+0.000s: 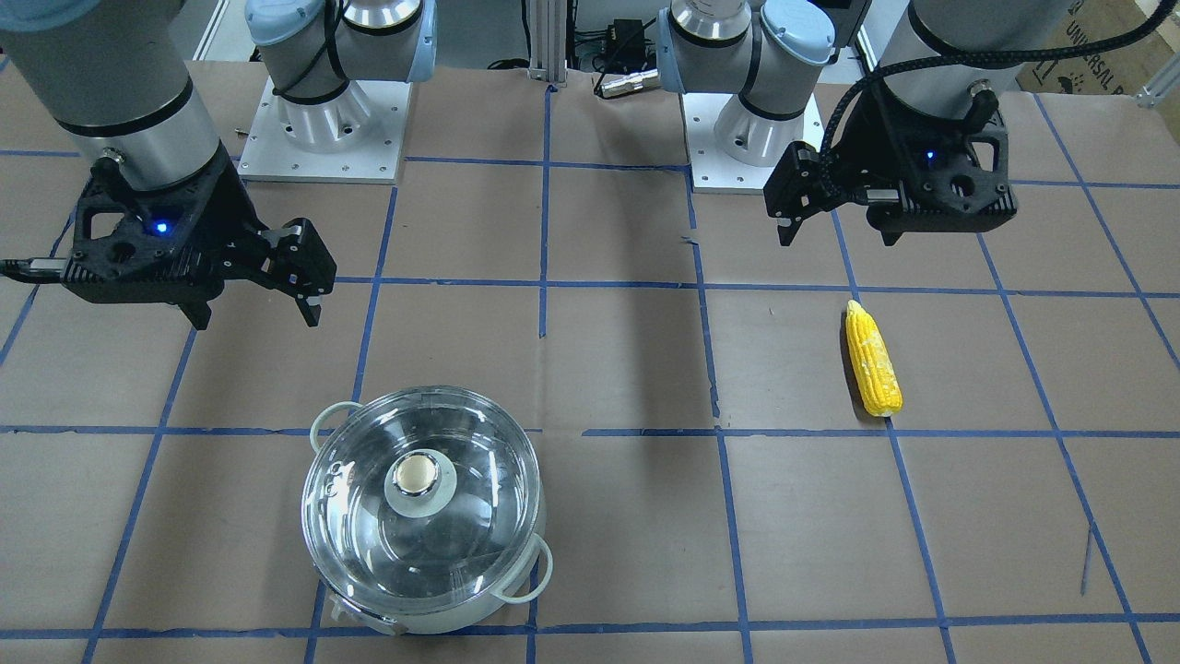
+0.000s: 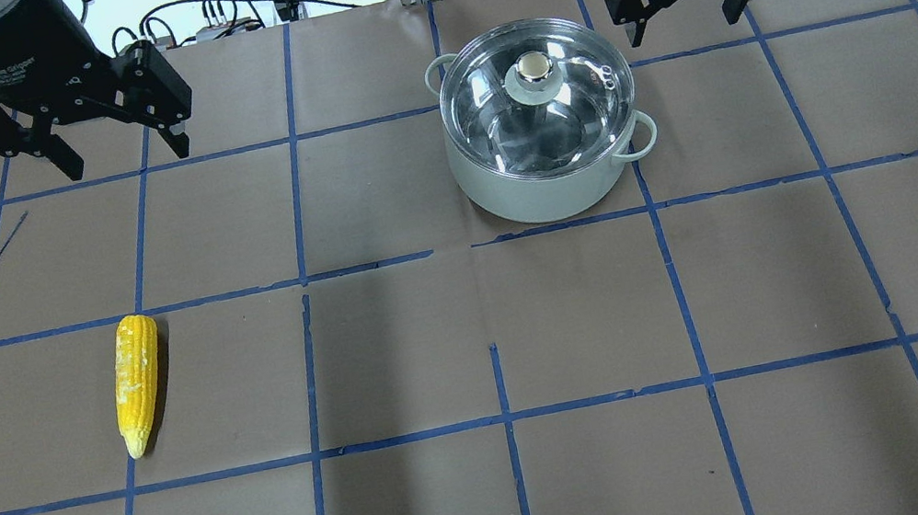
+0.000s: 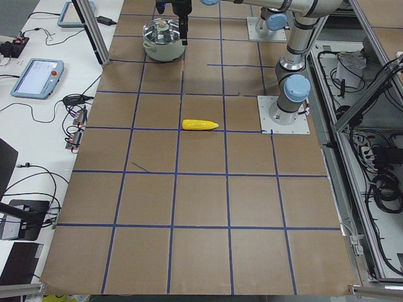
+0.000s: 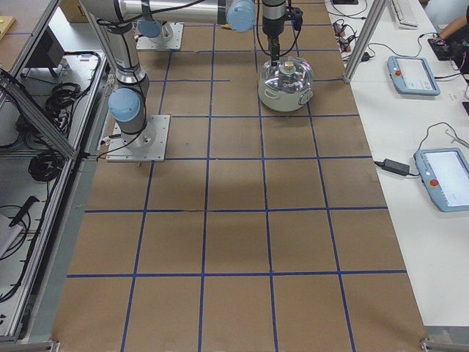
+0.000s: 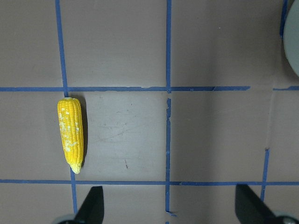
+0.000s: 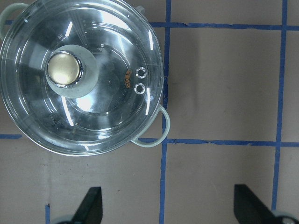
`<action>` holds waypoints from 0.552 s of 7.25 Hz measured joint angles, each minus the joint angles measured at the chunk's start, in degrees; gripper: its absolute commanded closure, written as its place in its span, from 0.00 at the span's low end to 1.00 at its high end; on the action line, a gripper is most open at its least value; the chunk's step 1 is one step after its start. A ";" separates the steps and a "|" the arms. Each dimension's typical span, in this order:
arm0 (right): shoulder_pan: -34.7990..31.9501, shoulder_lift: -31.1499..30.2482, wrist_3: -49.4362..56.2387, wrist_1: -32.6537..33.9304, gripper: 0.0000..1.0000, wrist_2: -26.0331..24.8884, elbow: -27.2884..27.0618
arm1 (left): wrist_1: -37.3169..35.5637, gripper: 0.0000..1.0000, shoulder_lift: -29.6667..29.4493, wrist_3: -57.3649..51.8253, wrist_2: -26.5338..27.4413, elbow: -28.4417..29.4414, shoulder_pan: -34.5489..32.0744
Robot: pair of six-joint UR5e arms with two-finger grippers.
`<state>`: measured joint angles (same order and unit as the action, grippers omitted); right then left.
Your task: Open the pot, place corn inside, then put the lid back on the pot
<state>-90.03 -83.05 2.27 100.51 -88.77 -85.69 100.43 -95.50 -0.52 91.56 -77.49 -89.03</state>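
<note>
— Grippers first: how do the left gripper (image 2: 125, 157) and the right gripper (image 2: 683, 24) stand?

— Both have their jaws spread wide and hold nothing. Picture the overhead view as a clock face, with twelve o'clock at the edge farthest from the robot. The left gripper hangs over the table (image 2: 582, 321) at about ten o'clock, and the right gripper at about two o'clock.

— Where is the pot?

— The pot (image 2: 542, 197) stands at about one o'clock from the table's centre, near the right gripper, at its eight o'clock. The lid (image 2: 535, 96), clear glass, sits closed on the rim with its knob up. Through the glass the pot looks empty.

— And the corn?

— The corn (image 2: 137, 381) lies flat on the brown paper between eight and nine o'clock, well apart from the pot. Its pointed end faces six o'clock. It lies toward six o'clock from the left gripper, and nothing touches it.

— How far along is the job?

— As I judge it, nothing is done yet. The lid has to come off, the corn has to go into the pot, and then the lid goes back on.
</note>
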 measured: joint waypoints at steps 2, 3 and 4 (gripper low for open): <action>-0.01 -0.06 0.12 0.80 0.00 -0.11 -0.03 | 0.06 0.00 0.38 -0.57 0.08 -0.39 0.00; -0.03 -0.04 0.02 0.88 0.00 -0.13 -0.02 | 0.03 0.00 0.35 -0.72 0.27 -0.50 0.00; -0.15 0.35 -0.34 0.95 0.00 -0.11 0.32 | -0.02 0.00 0.27 -0.77 0.39 -0.52 0.00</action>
<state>-90.18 -82.70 1.93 101.46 -88.88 -85.37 100.41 -95.23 -1.29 91.95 -78.02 -89.03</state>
